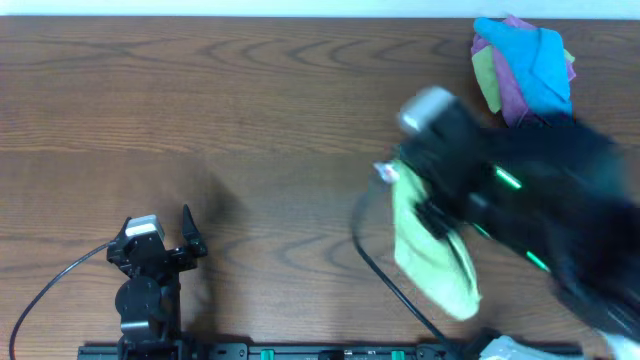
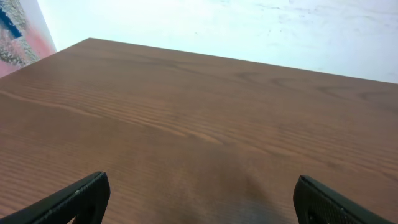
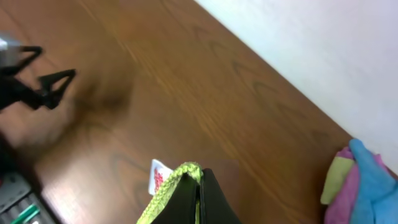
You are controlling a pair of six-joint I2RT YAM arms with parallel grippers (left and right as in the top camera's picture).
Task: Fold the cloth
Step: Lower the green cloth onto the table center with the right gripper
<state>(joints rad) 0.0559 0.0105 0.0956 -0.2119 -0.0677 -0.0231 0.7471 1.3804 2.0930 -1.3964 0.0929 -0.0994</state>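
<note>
The lime-green cloth (image 1: 432, 250) hangs from my right gripper (image 1: 415, 185) over the right half of the table, its lower part draped down toward the front edge. Its white tag (image 1: 386, 172) shows at the upper edge. In the right wrist view the fingers (image 3: 198, 177) are shut on the cloth's hem (image 3: 168, 193), with the tag (image 3: 157, 176) beside them. The right arm is motion-blurred. My left gripper (image 1: 190, 235) is open and empty at the front left; its fingers (image 2: 199, 199) frame bare wood.
A pile of cloths, blue (image 1: 535, 65), purple and pale green, lies at the back right corner; it also shows in the right wrist view (image 3: 364, 186). A black cable (image 1: 385, 275) loops from each arm. The wooden table (image 1: 250, 120) ends at a white wall.
</note>
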